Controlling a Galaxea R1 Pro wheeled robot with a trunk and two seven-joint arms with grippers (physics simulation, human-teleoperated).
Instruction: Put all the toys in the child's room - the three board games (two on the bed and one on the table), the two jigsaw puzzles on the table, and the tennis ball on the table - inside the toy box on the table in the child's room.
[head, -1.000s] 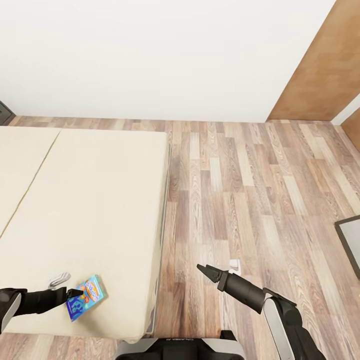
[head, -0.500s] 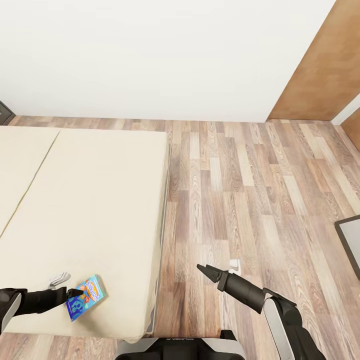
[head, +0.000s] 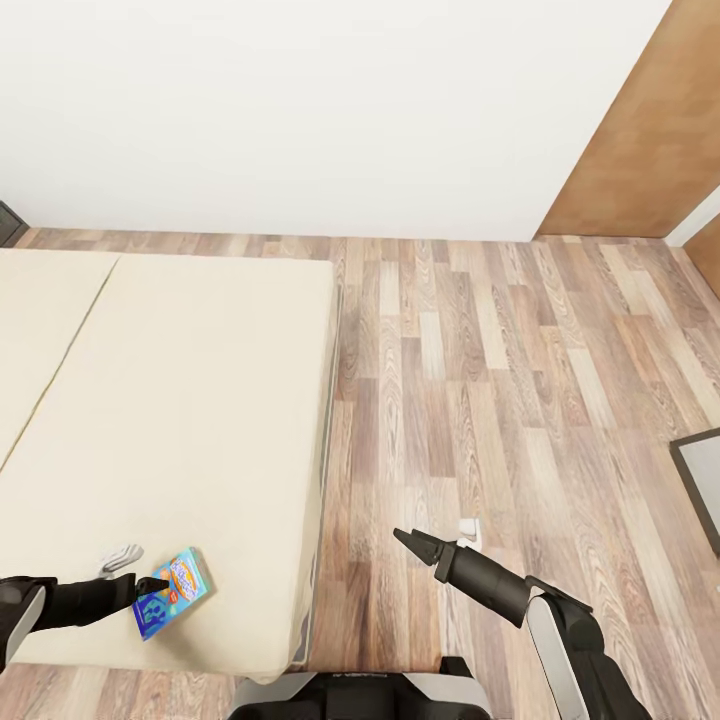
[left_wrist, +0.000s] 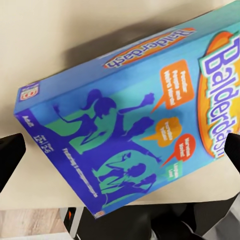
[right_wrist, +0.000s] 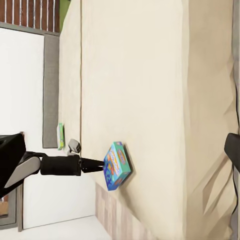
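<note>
A blue board game box (head: 172, 592) lies on the cream bed (head: 180, 400) near its front corner, one end tipped up. My left gripper (head: 152, 586) reaches it from the left and is open. In the left wrist view the box (left_wrist: 130, 125) spans the gap between the two black fingertips (left_wrist: 10, 155), which stand far apart. The right wrist view shows the box (right_wrist: 117, 166) angled off the mattress with the left gripper (right_wrist: 97, 163) at its edge. My right gripper (head: 402, 538) hangs open over the wooden floor, right of the bed, holding nothing.
Plank floor (head: 480, 380) stretches right of the bed up to a white wall. A brown wooden panel (head: 640, 130) stands at the back right. A dark-framed flat thing (head: 700, 480) lies at the right edge. A small green item (right_wrist: 60, 135) sits on the far part of the bed.
The whole picture has shifted very slightly. The box and both grippers hold their places.
</note>
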